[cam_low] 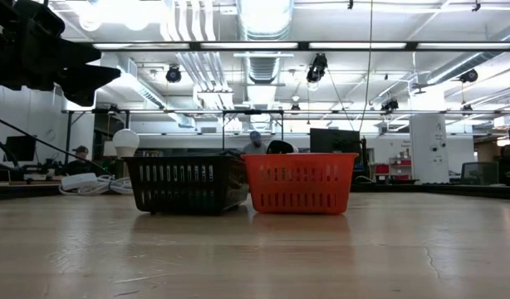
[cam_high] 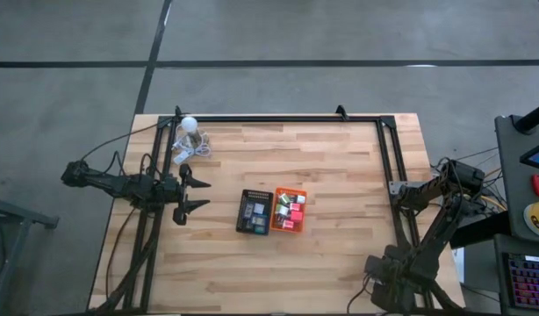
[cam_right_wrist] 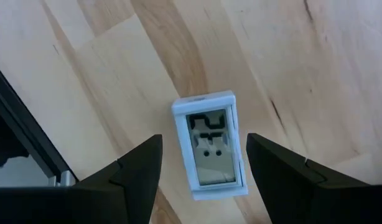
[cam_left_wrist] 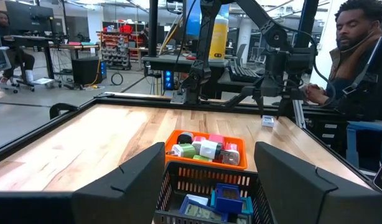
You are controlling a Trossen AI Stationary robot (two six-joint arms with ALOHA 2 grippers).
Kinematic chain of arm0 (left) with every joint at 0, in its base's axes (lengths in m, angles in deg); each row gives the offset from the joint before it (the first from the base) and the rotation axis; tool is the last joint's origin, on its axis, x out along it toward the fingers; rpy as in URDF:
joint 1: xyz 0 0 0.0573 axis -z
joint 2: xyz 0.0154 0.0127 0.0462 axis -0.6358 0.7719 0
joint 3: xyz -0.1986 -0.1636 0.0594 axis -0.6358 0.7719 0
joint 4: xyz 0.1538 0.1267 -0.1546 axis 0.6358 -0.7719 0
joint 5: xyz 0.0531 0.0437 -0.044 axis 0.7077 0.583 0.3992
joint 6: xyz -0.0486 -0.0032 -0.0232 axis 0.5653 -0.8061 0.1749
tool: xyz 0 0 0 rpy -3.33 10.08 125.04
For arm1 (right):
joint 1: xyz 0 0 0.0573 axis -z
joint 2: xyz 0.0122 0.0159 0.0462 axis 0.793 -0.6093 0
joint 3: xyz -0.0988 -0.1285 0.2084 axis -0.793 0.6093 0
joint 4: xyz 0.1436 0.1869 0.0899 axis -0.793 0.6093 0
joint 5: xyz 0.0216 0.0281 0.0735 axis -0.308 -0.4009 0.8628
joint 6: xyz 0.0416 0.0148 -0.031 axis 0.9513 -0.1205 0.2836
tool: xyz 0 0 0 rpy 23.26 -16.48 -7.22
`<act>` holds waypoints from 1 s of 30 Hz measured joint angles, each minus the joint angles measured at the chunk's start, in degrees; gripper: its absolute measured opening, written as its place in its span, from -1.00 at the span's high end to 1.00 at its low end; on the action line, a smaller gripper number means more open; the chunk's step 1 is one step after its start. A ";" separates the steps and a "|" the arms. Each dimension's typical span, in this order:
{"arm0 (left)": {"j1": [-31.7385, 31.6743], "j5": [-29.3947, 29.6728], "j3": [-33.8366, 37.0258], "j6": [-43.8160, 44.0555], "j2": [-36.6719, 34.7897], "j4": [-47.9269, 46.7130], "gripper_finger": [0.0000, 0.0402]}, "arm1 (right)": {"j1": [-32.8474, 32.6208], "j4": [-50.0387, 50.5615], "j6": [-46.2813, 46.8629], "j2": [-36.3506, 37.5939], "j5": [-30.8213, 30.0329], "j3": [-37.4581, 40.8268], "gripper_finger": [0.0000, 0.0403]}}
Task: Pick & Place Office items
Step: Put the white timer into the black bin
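A small white rectangular office item (cam_right_wrist: 211, 146) with a grey window lies flat on the wood near the table's right rail (cam_high: 393, 186). My right gripper (cam_right_wrist: 203, 140) points down over it, open, with one finger on each side and a gap to both. Several small coloured items fill the orange tray (cam_high: 289, 209), and flat dark and blue ones lie in the black tray (cam_high: 253, 211) beside it. My left gripper (cam_high: 204, 195) waits open and level at the table's left, facing the trays (cam_left_wrist: 206, 158).
A white ball (cam_high: 189, 124) with a coiled grey cable (cam_high: 187, 149) lies at the far left corner. A black frame rail (cam_high: 278, 118) runs around the table. A person (cam_left_wrist: 356, 56) sits beyond the table's right edge. Bare wood surrounds the trays.
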 joint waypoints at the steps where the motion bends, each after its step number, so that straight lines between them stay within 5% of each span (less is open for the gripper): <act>1: 0.01 0.00 0.00 0.01 0.00 0.00 -0.26 | 0.00 -0.36 0.00 0.00 -0.02 0.21 -0.13; 21: 0.00 0.00 0.01 0.00 0.00 0.00 -0.26 | -0.24 -2.45 -0.29 -4.84 -0.27 0.94 -0.13; 30: -0.01 0.01 0.00 0.01 -0.02 0.00 -0.26 | -0.24 -2.45 10.72 -5.07 -0.70 0.85 -0.13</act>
